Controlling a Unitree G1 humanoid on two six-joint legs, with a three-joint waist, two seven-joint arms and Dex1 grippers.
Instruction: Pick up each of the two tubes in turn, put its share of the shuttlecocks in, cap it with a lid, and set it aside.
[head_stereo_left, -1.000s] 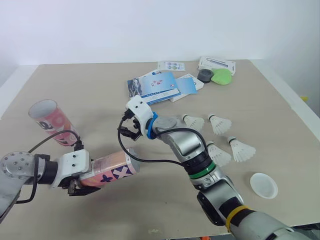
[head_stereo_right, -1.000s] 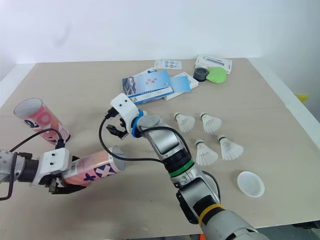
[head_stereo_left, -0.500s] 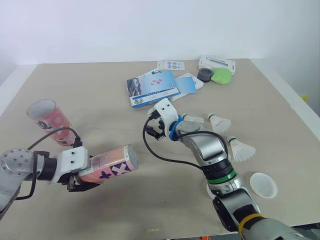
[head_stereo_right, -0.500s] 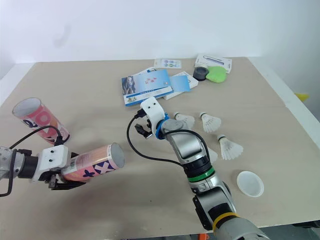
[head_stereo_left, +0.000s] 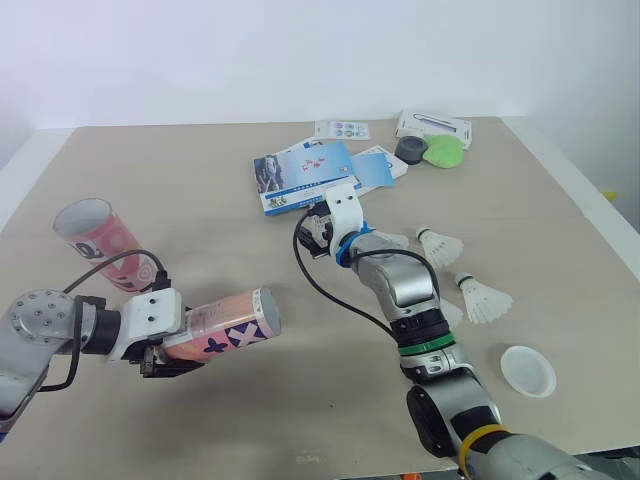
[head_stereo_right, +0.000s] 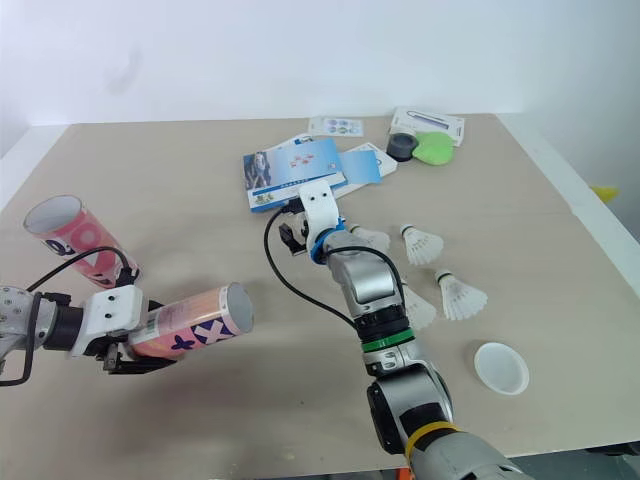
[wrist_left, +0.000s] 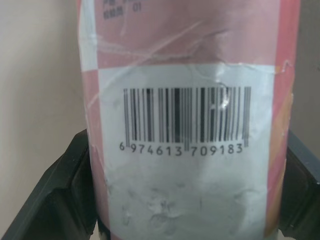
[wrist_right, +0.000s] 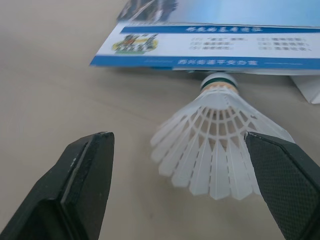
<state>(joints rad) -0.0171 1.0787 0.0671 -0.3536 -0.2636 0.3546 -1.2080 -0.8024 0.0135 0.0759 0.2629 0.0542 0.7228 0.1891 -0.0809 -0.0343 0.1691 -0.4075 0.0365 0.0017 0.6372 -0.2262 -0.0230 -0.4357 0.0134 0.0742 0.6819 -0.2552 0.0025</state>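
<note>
Two tubes: we hold one pink tube roughly level at lower left of the frame; the other tube stands on the table at mid left.
Left gripper: clamped around the pink tube's closed end.
Right gripper: fingers spread wide at centre frame, gripping nothing; we see a shuttlecock lying between them, cork toward the blue booklet.
Other shuttlecocks: three, right of centre.
Lid: white, lower right.
</note>
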